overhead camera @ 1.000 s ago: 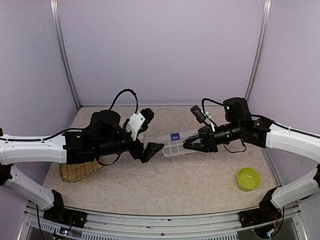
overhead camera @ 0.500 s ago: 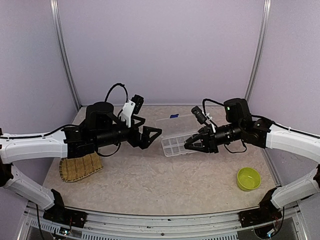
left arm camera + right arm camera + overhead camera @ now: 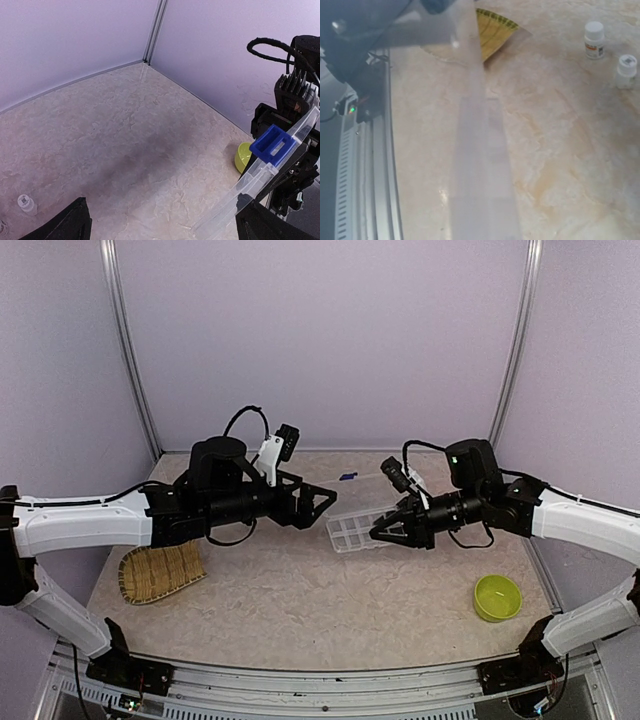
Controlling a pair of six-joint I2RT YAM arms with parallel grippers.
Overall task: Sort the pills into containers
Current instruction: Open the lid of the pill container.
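Top view: flat, diffuse light from overhead, only faint soft shadows on the table [image 3: 300, 610], sharp throughout, with the wall posts [image 3: 125, 350] leaning and slightly bowed toward the frame edges. Left wrist: bright and mostly sharp, one broad soft shadow across the mid-floor. Right wrist: warmer cast, the clear container [image 3: 480, 165] sits against the lens as a milky out-of-focus band, top-left corner also blurred, and the two bottles [image 3: 594, 39] behind are legible.

Near half of tabletop [image 3: 320, 620] open. Obstructions: clear compartment box [image 3: 352, 532] at centre with lid [image 3: 260, 176] raised, woven tray [image 3: 160, 573] left, lime-green bowl [image 3: 497, 597] right.
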